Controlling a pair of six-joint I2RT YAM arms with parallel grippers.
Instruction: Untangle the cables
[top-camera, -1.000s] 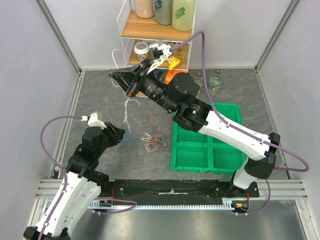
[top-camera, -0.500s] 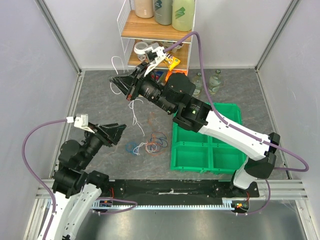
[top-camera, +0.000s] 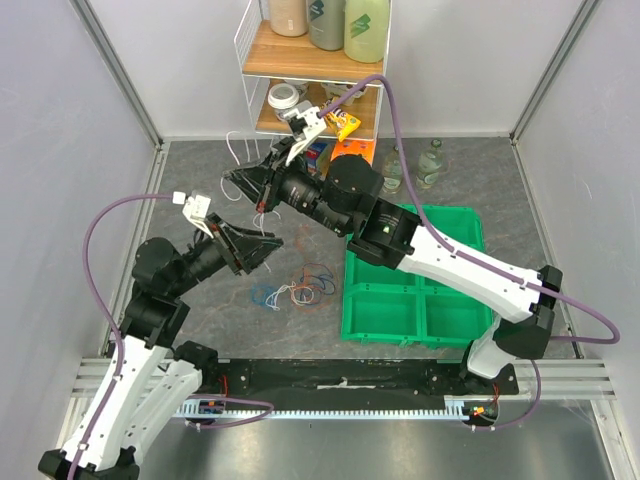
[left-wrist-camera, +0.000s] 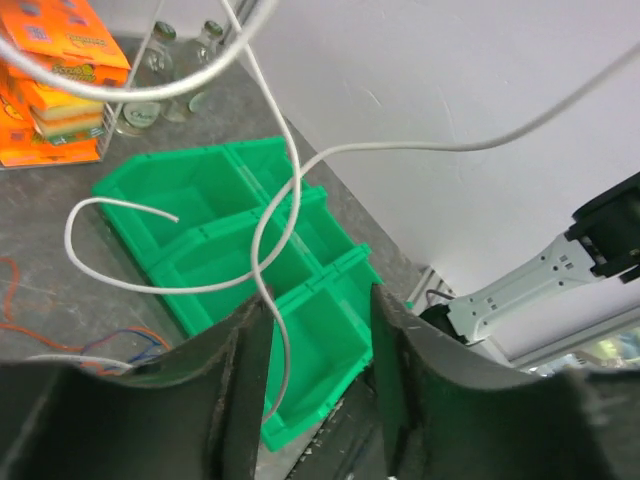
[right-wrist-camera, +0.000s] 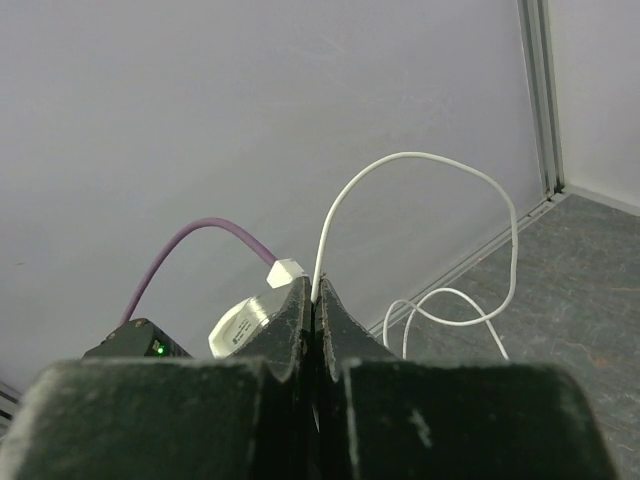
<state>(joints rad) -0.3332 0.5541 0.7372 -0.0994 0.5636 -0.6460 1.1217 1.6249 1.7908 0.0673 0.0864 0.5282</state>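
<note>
White cable (right-wrist-camera: 400, 155) pinched in right gripper (right-wrist-camera: 314, 300) jaws; left gripper (left-wrist-camera: 312, 340) jaws apart, cable between.

bin (top-camera: 380, 288): green, on surface (top-camera: 190, 200), right of left tool (top-camera: 276, 241)
shelf (top-camera: 300, 55): behind right tool (top-camera: 232, 177)
bottles (top-camera: 365, 28): top shelf
boxes (left-wrist-camera: 60, 100): orange, stacked

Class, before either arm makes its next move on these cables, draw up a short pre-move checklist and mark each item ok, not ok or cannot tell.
1. The right gripper is shut on the white cable: ok.
2. The white cable runs through the left gripper: ok.
3. The left gripper grips it: not ok, jaws open.
4. The white cable is free of the coloured tangle on the table: cannot tell.
</note>
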